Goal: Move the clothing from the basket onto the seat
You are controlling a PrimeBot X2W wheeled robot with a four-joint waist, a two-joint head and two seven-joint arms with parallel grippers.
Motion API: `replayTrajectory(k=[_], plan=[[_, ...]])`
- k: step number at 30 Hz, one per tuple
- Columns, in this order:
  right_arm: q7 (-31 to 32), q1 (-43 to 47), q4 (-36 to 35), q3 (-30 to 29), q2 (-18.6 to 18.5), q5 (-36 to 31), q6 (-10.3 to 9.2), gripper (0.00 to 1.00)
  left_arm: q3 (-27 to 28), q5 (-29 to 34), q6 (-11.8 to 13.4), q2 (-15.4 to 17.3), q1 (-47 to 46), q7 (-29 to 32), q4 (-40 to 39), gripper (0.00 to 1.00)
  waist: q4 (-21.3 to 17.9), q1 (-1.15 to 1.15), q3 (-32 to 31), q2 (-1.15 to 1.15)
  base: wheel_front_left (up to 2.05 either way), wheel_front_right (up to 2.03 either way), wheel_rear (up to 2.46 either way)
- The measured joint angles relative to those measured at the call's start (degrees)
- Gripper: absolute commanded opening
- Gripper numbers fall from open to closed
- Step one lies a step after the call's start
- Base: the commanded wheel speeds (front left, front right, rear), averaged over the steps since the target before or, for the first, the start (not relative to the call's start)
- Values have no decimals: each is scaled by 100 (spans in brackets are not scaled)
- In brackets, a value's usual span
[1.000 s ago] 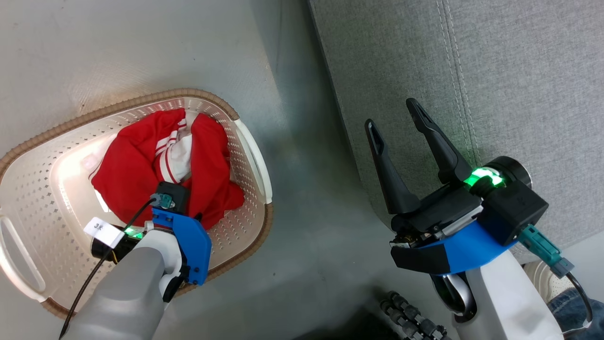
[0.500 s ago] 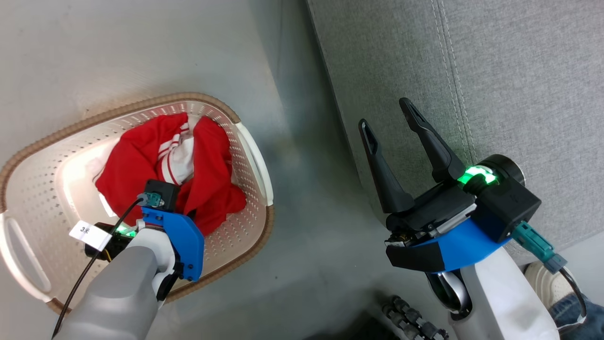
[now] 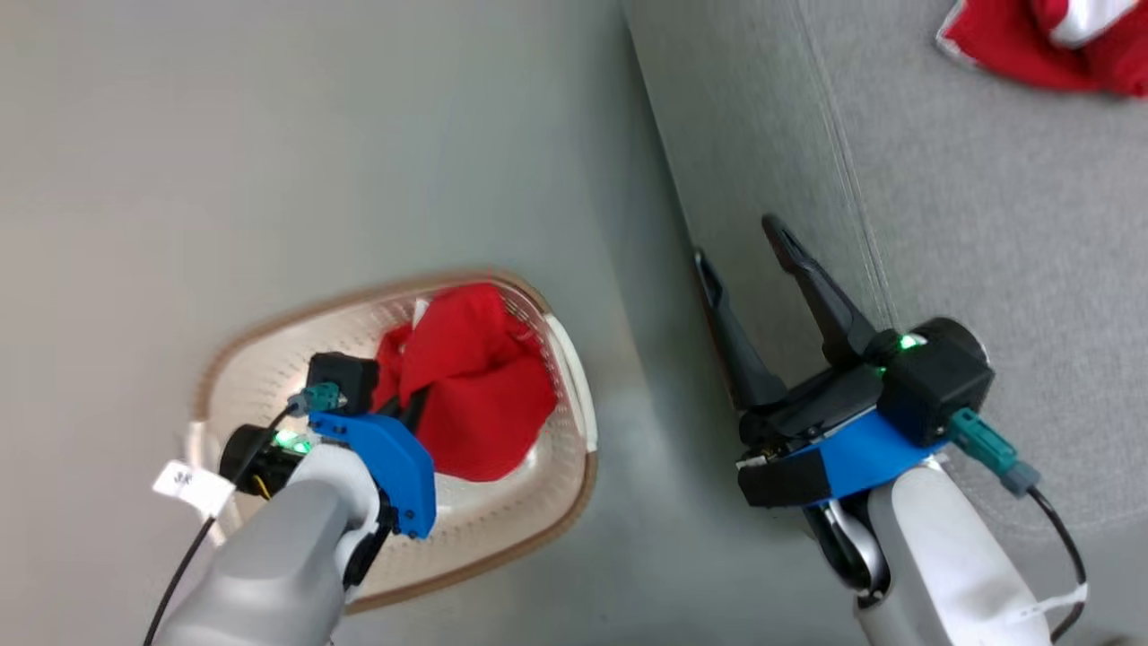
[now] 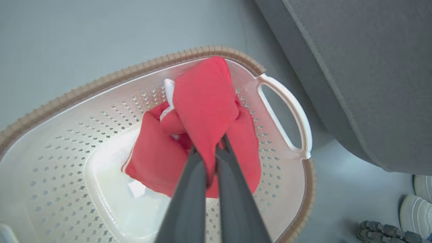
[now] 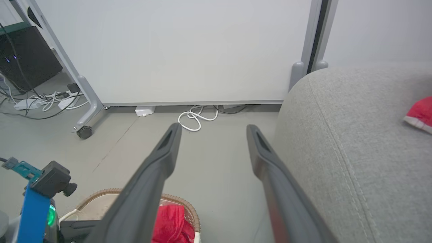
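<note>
The cream basket [image 3: 489, 522] with its brown rim stands on the floor left of the grey seat [image 3: 987, 233]. My left gripper [image 3: 411, 414] is shut on one red piece of clothing [image 3: 475, 404], which hangs bunched from the fingertips above the basket floor. In the left wrist view the gripper [image 4: 209, 150] pinches a fold of this clothing [image 4: 202, 101] over the basket [image 4: 67, 152]. A second red and white garment [image 3: 1031, 40] lies on the seat at the far right. My right gripper [image 3: 737, 244] hovers open and empty at the seat's front edge.
A person's white shoes [image 4: 416, 206] stand on the floor by the seat [image 4: 371, 67]. In the right wrist view a white panel on castors [image 5: 168, 50], loose cables [image 5: 195, 119] and a black box [image 5: 23, 50] stand beyond the basket.
The head camera has risen and shifted, so the basket looks smaller and the far garment has come into view. My left gripper has pulled the red clothing up into a bunch. The right gripper stays open.
</note>
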Motion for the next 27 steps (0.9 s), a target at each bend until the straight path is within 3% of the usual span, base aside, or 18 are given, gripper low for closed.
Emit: replayTrajectory(k=[16,27], plan=[[472,881,423,-333,3,-149,-1,100,-479,-308,0,-267,261,-453,-708,0,1032,-1,-2255,0,0,0,0],[755,1333,436,-175,3,-31,0,100,-578,-339,0,-535,-253,-493,-981,0,1347,0,-3179,1,0,0,0]])
